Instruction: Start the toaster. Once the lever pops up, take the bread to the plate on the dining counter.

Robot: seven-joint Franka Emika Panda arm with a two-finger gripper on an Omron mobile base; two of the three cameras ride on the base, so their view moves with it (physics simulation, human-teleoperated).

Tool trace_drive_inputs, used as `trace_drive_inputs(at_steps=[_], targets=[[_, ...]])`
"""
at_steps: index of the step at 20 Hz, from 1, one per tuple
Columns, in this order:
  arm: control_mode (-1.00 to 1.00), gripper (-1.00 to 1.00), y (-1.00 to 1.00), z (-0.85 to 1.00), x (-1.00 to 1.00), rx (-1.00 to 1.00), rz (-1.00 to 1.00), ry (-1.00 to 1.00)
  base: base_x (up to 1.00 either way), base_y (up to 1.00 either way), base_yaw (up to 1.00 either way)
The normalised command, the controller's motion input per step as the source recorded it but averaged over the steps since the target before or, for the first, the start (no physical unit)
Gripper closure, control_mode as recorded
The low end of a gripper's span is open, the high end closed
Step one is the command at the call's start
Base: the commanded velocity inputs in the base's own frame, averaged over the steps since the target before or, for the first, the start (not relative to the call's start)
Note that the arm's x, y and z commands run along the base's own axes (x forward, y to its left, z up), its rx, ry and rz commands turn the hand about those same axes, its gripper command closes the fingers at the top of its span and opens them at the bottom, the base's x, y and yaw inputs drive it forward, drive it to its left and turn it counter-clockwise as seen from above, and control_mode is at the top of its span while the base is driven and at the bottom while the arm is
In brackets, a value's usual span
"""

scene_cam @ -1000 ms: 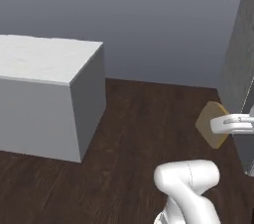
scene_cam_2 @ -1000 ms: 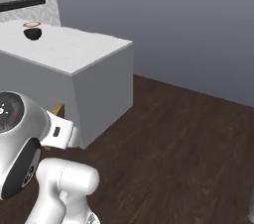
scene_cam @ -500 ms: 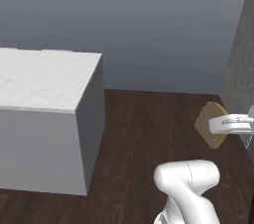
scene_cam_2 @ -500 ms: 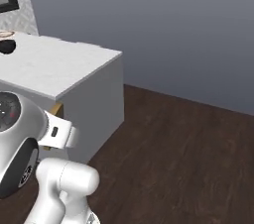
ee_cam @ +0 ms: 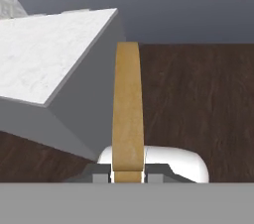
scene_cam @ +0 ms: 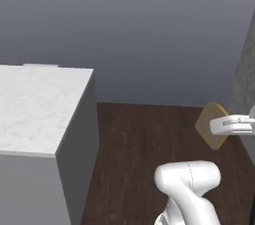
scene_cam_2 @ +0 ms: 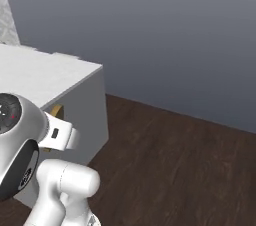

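**Carrying the slice, arm raised over the floor**

Reaching forward from the base, the white arm holds its hand level above the dark wood floor (scene_cam: 144, 139). In the left base view the gripper (scene_cam: 219, 125) sits at the right edge of the picture, its white hand pointing left, with the bread (scene_cam: 210, 125) standing on edge in front of it. The right base view shows the hand at the lower left, beside the large round joint, with a sliver of the tan slice (scene_cam_2: 56, 111) peeking out behind it, in front of the counter's grey side.

From the hand view the pincer (ee_cam: 128, 174) is pinching the bread (ee_cam: 128, 114): the two dark tips press against the slice from either side at its lower end, and the slice rises straight up between them, seen edge-on as a narrow tan strip with a rounded top.

Left of the slice lies the dining counter (ee_cam: 44, 64), a white marble-look slab with grey sides, its corner pointing toward the bread. The bread is in the air beside that corner, apart from the slab and off the floor. A plain grey-blue wall (scene_cam: 149, 35) closes the scene behind.
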Motion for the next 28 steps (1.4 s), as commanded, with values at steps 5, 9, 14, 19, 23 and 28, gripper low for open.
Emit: trace_drive_inputs(at_steps=[5, 9, 14, 19, 23, 28], targets=[[1.0, 1.0, 0.0, 0.0, 0.0, 0.0, 0.0, 0.0, 1.0, -0.45, 0.06], [1.0, 1.0, 0.0, 0.0, 0.0, 0.0, 0.0, 0.0, 1.0, -0.47, 0.09], [1.0, 1.0, 0.0, 0.0, 0.0, 0.0, 0.0, 0.0, 1.0, -0.47, 0.1], [1.0, 1.0, 0.0, 0.0, 0.0, 0.0, 0.0, 0.0, 1.0, -0.44, 0.19], [1.0, 1.0, 0.0, 0.0, 0.0, 0.0, 0.0, 0.0, 1.0, -0.37, 0.22], [1.0, 1.0, 0.0, 0.0, 0.0, 0.0, 0.0, 0.0, 1.0, -0.38, 0.28]])
